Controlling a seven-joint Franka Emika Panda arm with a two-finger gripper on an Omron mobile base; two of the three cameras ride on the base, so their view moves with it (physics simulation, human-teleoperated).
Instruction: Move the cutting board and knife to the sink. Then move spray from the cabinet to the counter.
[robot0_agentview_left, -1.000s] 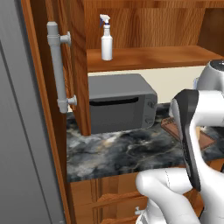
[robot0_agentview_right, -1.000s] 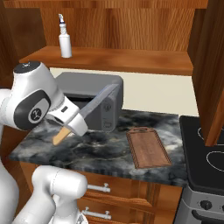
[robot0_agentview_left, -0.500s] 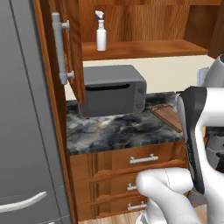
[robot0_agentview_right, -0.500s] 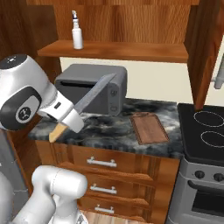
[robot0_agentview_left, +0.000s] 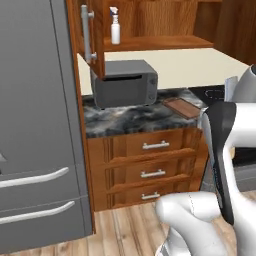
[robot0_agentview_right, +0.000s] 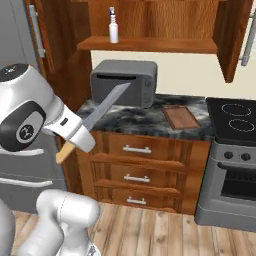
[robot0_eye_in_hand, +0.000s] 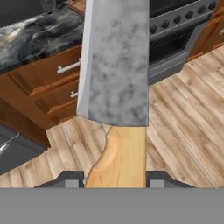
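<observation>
My gripper (robot0_agentview_right: 75, 137) is shut on the knife (robot0_agentview_right: 106, 106). It grips the tan handle, and the grey blade points up toward the counter (robot0_agentview_right: 131, 116). In the hand view the knife (robot0_eye_in_hand: 116, 61) stands between my fingertips (robot0_eye_in_hand: 70, 179) over the wooden floor. The brown cutting board (robot0_agentview_right: 181, 116) lies on the right end of the counter (robot0_agentview_left: 127, 119), also seen as the cutting board (robot0_agentview_left: 182, 106). The white spray (robot0_agentview_left: 115, 28) stands on the shelf of the open cabinet (robot0_agentview_left: 150, 44), seen too as the spray (robot0_agentview_right: 113, 29). The sink is out of view.
A grey microwave (robot0_agentview_right: 125, 82) sits on the counter's left part. The grey fridge (robot0_agentview_left: 35, 125) stands at the left, and a stove (robot0_agentview_right: 232, 117) with its oven stands right of the counter. The cabinet door (robot0_agentview_left: 90, 40) hangs open. Wooden floor lies between me and the drawers (robot0_agentview_right: 140, 165).
The whole picture has pulled back: the base has driven away from the counter, so drawers and floor now show. The knife stays in my gripper.
</observation>
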